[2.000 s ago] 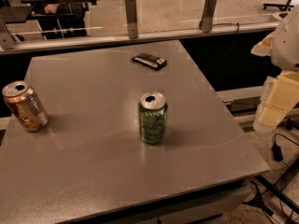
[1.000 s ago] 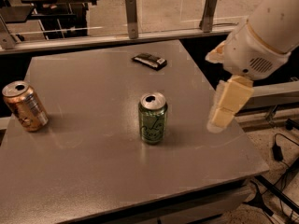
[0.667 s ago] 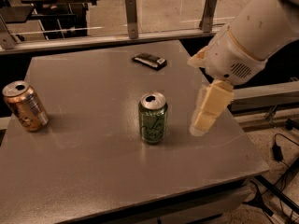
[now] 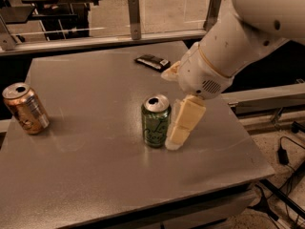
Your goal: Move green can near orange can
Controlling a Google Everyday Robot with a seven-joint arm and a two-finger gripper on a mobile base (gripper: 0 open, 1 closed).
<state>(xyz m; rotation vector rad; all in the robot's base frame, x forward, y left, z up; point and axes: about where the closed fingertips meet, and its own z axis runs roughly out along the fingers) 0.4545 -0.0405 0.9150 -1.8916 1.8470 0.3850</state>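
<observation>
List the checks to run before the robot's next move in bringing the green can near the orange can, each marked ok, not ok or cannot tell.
1. Green can upright on the table: ok.
2. Pincer low beside the green can, on the side away from the orange can: ok.
3. Pincer holding the green can: cannot tell.
4. Green can already near orange can: not ok.
5. Black object off the line between the cans: ok.
</observation>
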